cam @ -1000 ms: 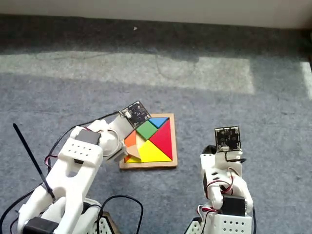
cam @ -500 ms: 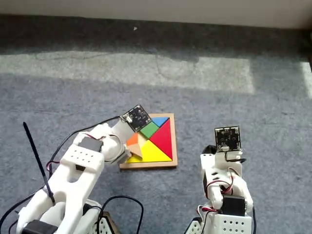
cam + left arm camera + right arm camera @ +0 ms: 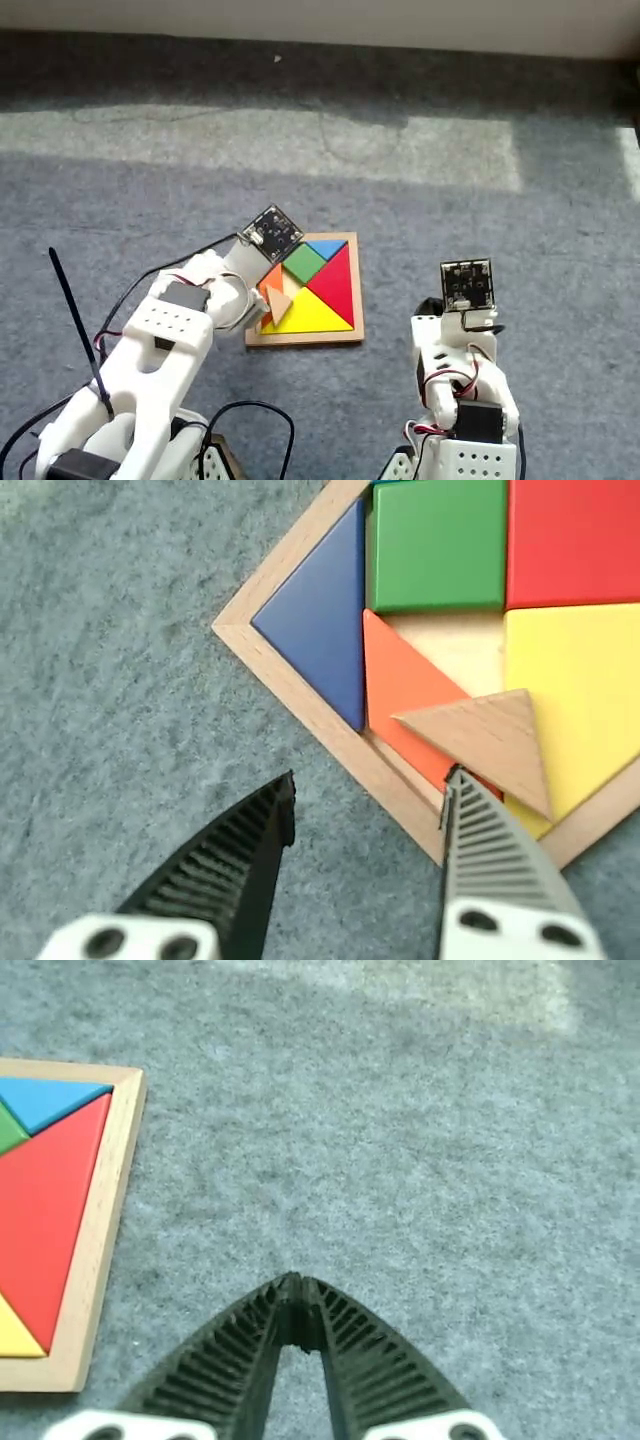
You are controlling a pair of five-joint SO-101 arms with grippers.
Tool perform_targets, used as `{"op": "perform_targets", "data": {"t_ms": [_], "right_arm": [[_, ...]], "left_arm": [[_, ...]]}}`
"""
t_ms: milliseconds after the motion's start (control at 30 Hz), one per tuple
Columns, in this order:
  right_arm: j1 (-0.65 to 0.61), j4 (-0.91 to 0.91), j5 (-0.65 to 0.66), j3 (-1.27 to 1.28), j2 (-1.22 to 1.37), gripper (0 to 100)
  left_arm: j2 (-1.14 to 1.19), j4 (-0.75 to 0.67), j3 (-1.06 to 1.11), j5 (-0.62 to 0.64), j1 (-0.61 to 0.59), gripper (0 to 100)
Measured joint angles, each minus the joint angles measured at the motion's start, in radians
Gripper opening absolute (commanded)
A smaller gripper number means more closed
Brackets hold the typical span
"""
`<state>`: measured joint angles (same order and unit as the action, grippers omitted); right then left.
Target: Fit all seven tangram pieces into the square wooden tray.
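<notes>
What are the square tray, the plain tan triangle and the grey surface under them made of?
Square tray: pale bare wood, grain visible on its rim. Plain tan triangle: likely the same unpainted wood, faintly grained. Grey surface: seemingly short-pile carpet or felt, fuzzy and fibrous.

The right hand (image 3: 297, 1292) hung over the grey, carpet-like worktop (image 3: 420, 1160), its two black ridged fingers (image 3: 240, 1350) pressed together at the tips. Off to one side, apart from the hand, lay a corner of the wooden tray (image 3: 105, 1230). Inside it a large red triangle (image 3: 45, 1210) sat against the rim, bordered by a light blue triangle (image 3: 45, 1100), a sliver of a green piece (image 3: 8, 1128) and a yellow piece (image 3: 15, 1335). A paler patch of light (image 3: 470, 985) lay farther off.
</notes>
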<state>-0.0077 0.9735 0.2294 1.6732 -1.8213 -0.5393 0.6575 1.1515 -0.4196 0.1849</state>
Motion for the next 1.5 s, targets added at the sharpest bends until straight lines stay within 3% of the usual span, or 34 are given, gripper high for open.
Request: {"op": "perform_targets", "data": {"t_ms": [400, 1233, 1500], "right_arm": [[0.000, 0.000, 0.000, 0.000, 0.000, 1.2], [0.000, 0.000, 0.000, 0.000, 0.000, 1.2], [0.000, 0.000, 0.000, 0.000, 0.000, 1.2]], "left_arm": [[0.002, 0.097, -0.092, 0.043, 0.046, 22], [0.006, 0.038, -0.098, 0.097, 0.055, 22], [0.261, -0.015, -0.229, 0.100, 0.052, 22]]}}
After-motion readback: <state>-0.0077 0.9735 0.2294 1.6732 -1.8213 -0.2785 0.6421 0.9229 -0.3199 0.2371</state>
